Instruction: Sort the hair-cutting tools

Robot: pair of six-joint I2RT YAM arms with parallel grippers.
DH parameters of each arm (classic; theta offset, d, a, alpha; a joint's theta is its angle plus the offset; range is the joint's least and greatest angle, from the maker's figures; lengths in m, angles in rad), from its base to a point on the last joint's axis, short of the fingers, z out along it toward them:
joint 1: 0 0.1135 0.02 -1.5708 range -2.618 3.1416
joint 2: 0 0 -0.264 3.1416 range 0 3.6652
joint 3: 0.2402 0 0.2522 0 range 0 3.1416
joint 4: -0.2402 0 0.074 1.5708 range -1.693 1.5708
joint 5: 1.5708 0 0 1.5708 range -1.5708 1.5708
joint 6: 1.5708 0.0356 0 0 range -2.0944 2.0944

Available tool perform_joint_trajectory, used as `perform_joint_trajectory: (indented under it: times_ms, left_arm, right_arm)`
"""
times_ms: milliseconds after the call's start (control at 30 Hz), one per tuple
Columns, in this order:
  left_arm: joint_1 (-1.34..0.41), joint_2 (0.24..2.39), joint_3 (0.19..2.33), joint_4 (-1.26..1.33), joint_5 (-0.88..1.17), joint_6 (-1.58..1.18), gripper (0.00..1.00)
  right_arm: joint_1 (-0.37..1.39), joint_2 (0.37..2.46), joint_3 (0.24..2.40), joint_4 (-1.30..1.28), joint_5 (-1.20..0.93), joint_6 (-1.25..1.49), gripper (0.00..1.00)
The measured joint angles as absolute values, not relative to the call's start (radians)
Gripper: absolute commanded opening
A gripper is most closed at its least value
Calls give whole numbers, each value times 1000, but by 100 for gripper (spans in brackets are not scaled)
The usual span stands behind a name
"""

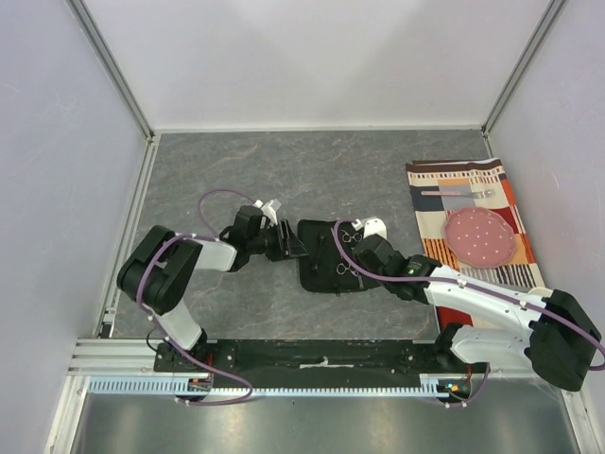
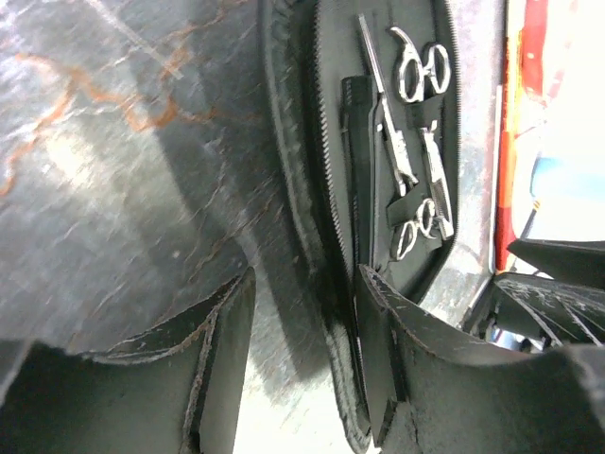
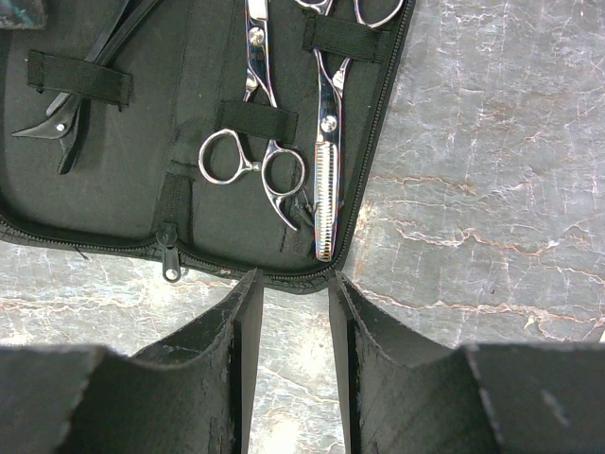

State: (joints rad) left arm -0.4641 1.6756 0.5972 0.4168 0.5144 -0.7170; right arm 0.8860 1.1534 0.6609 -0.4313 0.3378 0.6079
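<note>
The right gripper [image 3: 293, 279] is closest in its own wrist view. It is released, its two black fingers [image 3: 378, 369] parted over bare table [image 3: 473, 142] with nothing between them. The tips stop just short of the zipped edge of an open black case [image 3: 142, 199].

Inside that case, under elastic straps [image 3: 255, 118], the plain scissors [image 3: 257, 57] lie along the 12-to-6 line, ring handles at the 6 o'clock end and blades pointing to 12. Just beside them at 3 o'clock, the thinning scissors [image 3: 324, 189] lie head to tail with them, the toothed blade pointing to 6 and the rings at the 12 o'clock edge of the view. At 9 o'clock a black clip [image 3: 59, 125] slants from about 8 toward 1 o'clock. A zip pull [image 3: 170, 260] sits at the case's 6 o'clock edge.

In the left wrist view the left gripper [image 2: 305, 274] is also unclenched. The case's zipped rim runs between its fingers, nearer the 3 o'clock one; whether it touches cannot be told. A black stick [image 2: 352, 142] lies at 9 o'clock of the scissors, on the same 12-to-6 axis.

From above, the case sits mid-table with the left gripper at its 9 o'clock edge and the right gripper at its 3 o'clock side. Well apart toward 3 o'clock, a striped placemat [image 1: 425, 218] carries a pink plate [image 1: 480, 236], with a fork [image 1: 458, 192] at the plate's 12 o'clock.
</note>
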Motion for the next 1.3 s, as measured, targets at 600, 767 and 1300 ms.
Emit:
perform_joint_trajectory:
  times_ms: [600,767,1300]
  left_arm:
    - [-429,1854,635,693,611,-788,2]
    - [-448,1678,620,446,501,-785,2]
    - [-520,1485,741,-139,226,-737,2]
  right_arm:
    - [886,1162,633,-405,290,610,20]
    - [886,1214,633,-345,229,625,0]
    - [941,1420,659,-109,70,702,0]
